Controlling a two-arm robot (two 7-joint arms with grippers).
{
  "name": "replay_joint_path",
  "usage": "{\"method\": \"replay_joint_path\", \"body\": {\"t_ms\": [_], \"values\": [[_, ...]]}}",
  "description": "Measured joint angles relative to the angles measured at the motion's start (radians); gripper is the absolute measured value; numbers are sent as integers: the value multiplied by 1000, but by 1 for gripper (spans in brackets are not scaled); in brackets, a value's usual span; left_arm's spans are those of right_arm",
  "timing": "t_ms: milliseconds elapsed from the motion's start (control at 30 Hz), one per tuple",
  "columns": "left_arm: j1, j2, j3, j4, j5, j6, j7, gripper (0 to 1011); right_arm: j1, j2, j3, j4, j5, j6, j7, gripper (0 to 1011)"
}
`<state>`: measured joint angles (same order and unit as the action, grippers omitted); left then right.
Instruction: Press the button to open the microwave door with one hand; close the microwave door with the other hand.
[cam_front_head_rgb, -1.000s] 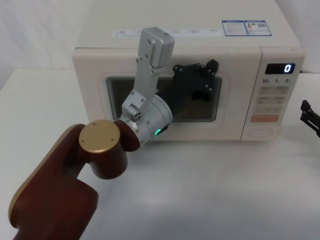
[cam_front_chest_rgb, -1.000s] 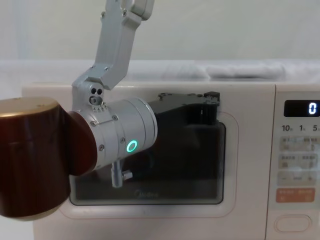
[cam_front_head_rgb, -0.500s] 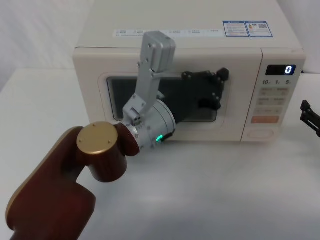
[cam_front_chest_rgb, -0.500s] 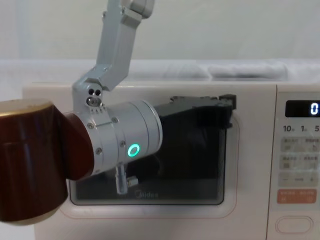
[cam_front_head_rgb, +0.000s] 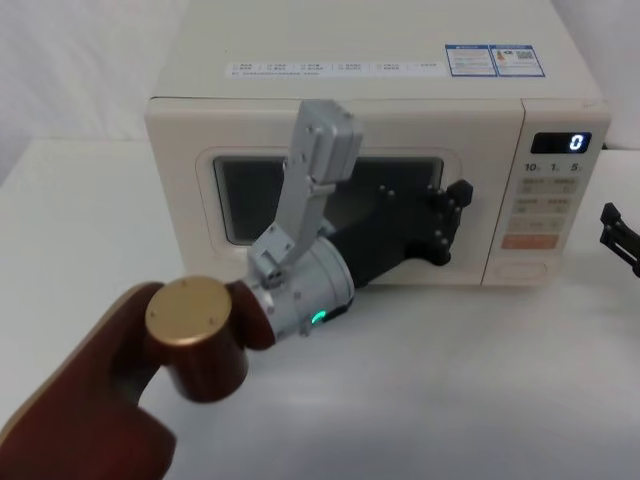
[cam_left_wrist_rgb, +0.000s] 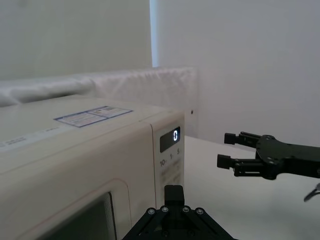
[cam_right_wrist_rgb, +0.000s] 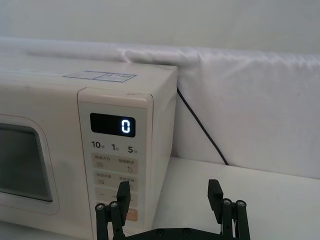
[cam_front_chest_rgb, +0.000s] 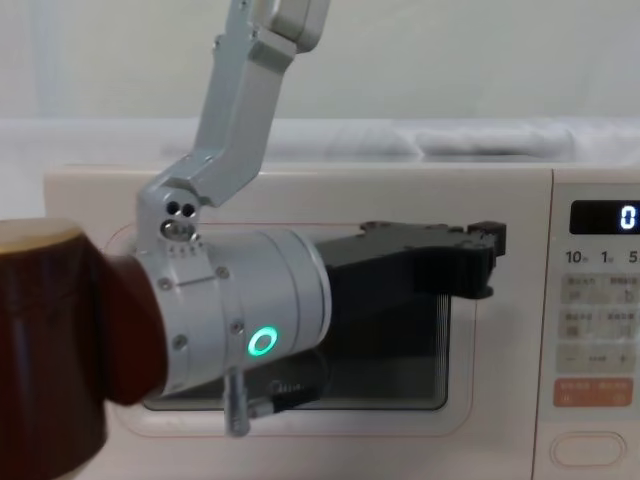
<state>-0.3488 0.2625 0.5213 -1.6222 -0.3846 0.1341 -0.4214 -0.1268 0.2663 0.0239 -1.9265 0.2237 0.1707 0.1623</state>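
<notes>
Hovering at the right edge of the microwave door, the left gripper risked sliding onto the keypad instead of the button; jaws' state unclear. Right gripper sat parked beside the microwave, jaws apart, empty.

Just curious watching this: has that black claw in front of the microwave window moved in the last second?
Yes. The left gripper has slid toward the robot's right across the microwave door, nearing the keypad strip.
</notes>
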Motion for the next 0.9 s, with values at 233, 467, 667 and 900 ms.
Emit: {"method": "replay_joint_path", "body": {"t_ms": [233,467,667,900], "values": [[94,45,-14,-113,35,17,85,0,0,0,0,0,0,0,0,1002],[207,75,-62,-229,87,34,180,0,0,0,0,0,0,0,0,1002],[316,98,-113,-321,135,43,256,0,0,0,0,0,0,0,0,1002],[435,118,-188,-392,162,31,308,0,0,0,0,0,0,0,0,1002]]}}
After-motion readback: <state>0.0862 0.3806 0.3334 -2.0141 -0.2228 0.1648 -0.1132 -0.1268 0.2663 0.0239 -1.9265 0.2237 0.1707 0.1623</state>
